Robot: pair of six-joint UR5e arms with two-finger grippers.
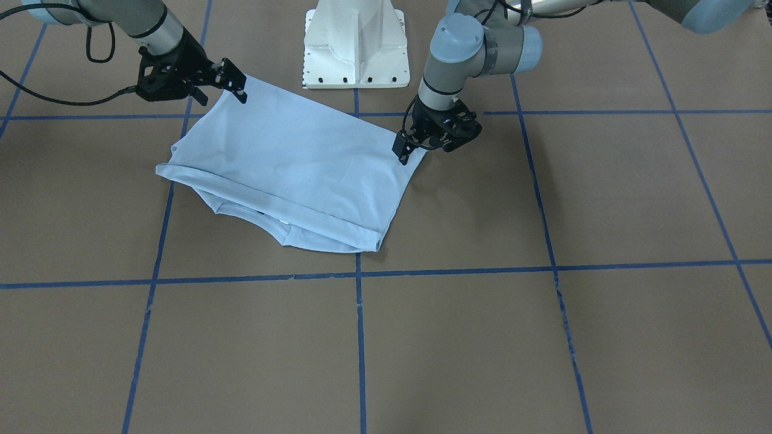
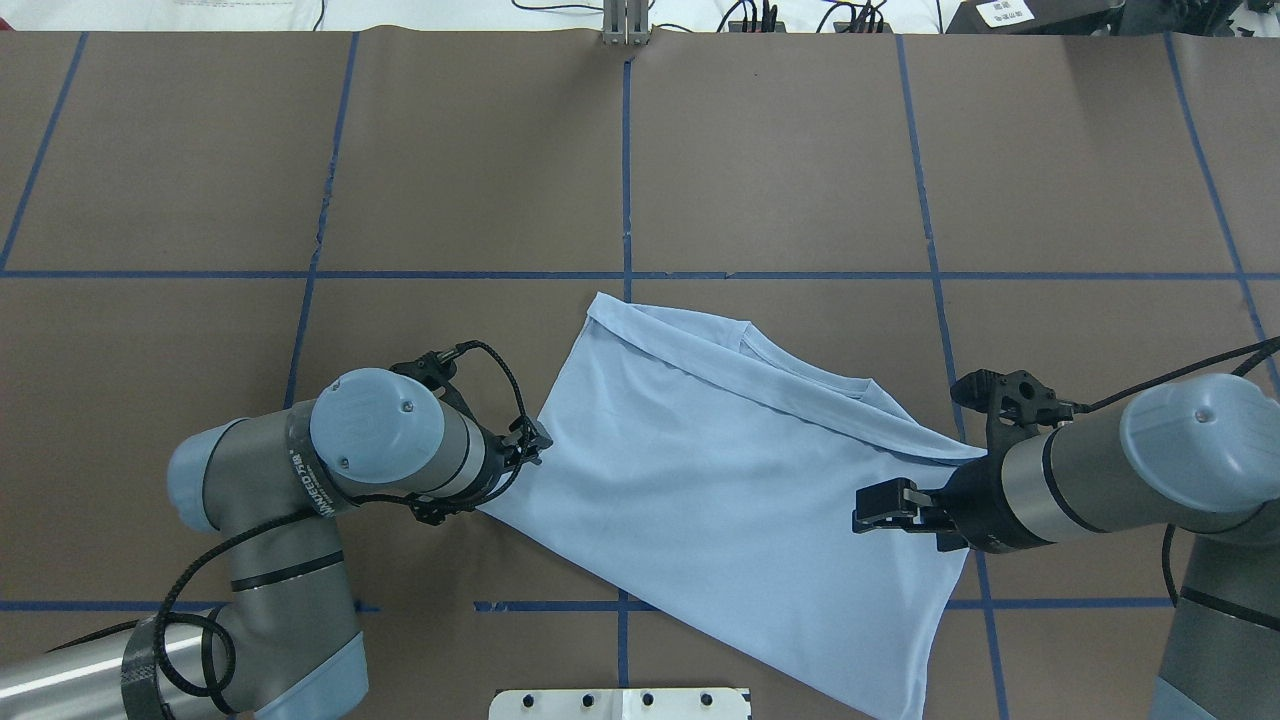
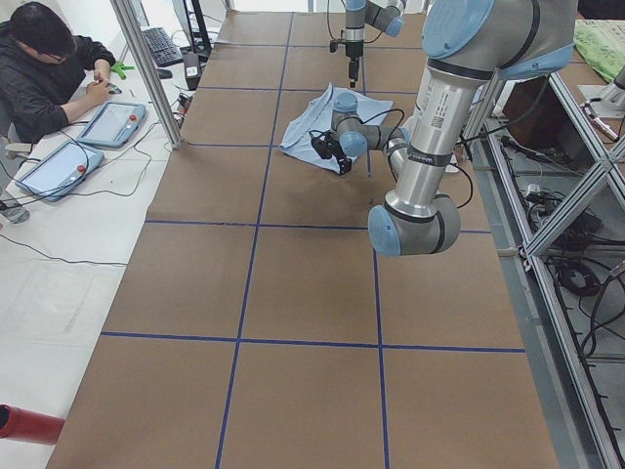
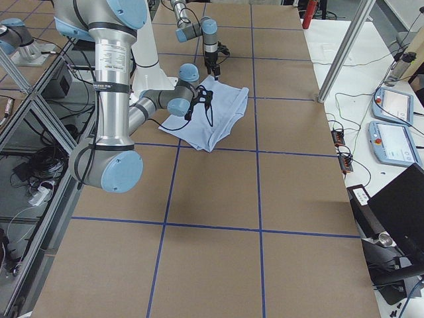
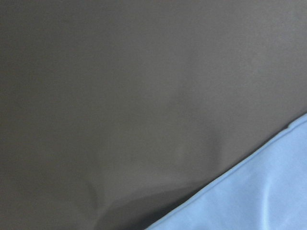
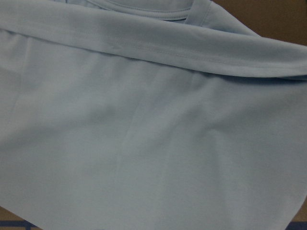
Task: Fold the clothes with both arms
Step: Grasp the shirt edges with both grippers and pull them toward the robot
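The brown-papered table (image 2: pixel 800 150) filled the overhead view. The pale blue T-shirt (image 2: pixel 720 470) lay flat on it in the lower middle of the frame, doubled over once and skewed against the blue tape grid (image 2: pixel 626 200). The next fold looked best done with both arms taking matching corners, pinching both layers and lifting level and together, so the skew did not turn into a crooked edge.

The left arm (image 2: pixel 260 480) stood at the lower left and the right arm (image 2: pixel 1100 470) at the right edge. The left gripper (image 2: pixel 535 440) sat low at the shirt's left corner, touching or just beside its edge. Its wrist view showed only bare paper and a strip of cloth at lower right. The right gripper (image 2: pixel 885 505) hung over the shirt's right part, inside its outline.

The right gripper's jaws stood wide open, whether the left's stood wide or narrow could not be told, and no cloth looked lifted. The hem (image 2: pixel 700 358) ran diagonally, with the ribbed collar (image 2: pixel 800 365) peeping just beyond it.
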